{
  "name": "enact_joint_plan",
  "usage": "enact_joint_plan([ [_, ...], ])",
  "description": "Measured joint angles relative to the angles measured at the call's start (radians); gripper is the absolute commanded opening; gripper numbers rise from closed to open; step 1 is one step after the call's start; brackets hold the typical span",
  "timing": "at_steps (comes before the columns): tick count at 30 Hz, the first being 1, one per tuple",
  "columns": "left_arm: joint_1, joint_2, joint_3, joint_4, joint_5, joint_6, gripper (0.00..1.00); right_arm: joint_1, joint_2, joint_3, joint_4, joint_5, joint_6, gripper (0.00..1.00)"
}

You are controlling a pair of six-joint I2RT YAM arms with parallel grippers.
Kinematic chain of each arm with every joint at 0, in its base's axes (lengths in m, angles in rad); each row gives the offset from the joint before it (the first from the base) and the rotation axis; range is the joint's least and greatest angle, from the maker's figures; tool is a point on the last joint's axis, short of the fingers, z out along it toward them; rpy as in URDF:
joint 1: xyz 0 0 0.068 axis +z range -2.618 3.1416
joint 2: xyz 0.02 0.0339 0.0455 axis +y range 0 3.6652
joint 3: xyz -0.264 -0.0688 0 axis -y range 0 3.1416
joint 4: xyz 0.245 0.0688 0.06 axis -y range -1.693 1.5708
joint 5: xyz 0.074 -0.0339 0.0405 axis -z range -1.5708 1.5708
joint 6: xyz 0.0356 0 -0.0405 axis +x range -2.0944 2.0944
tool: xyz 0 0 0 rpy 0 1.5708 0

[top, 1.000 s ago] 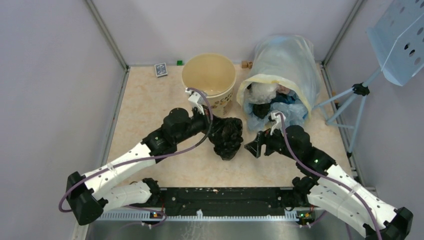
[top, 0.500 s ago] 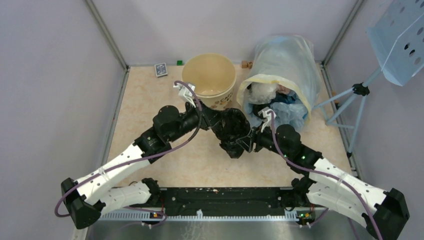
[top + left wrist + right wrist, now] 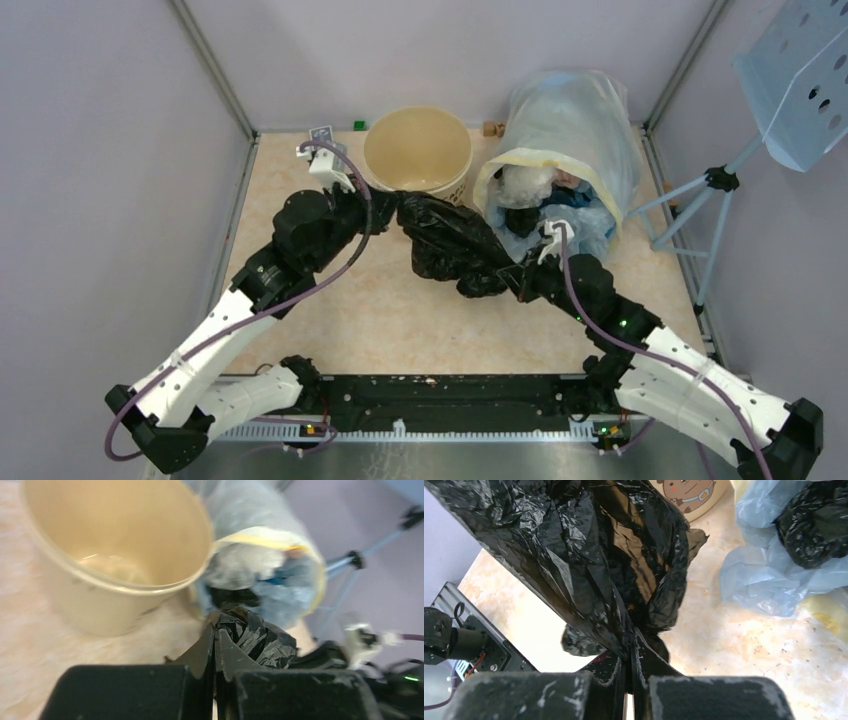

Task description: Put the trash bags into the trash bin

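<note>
My left gripper (image 3: 215, 647) and right gripper (image 3: 630, 652) each pinch a crumpled black plastic bag (image 3: 450, 240), stretched just beside the near edge of the round cream-beige bin (image 3: 415, 150).

At my right gripper (image 3: 630, 650) the trash bag (image 3: 450, 245) is glossy black, the trash bin (image 3: 417, 150) beyond it cream with brown print, the table (image 3: 400, 320) beneath mottled peach-beige.

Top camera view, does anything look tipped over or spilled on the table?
Yes. The translucent sack lies on its side at the right, mouth toward the near edge, with blue plastic and a black bag bulging out onto the table. The trash bin stands upright.
</note>
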Motion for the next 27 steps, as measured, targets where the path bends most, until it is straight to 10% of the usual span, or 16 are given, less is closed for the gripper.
enact_joint_plan([
  [14,0.184,-0.001,-0.155,-0.151,0.0,0.072,0.0,0.004,-0.053,0.208,-0.186,-0.147,-0.026,0.0],
  [27,0.251,0.058,-0.265,-0.01,0.097,0.048,0.0,0.032,0.291,0.283,-0.224,-0.474,-0.099,0.03],
])
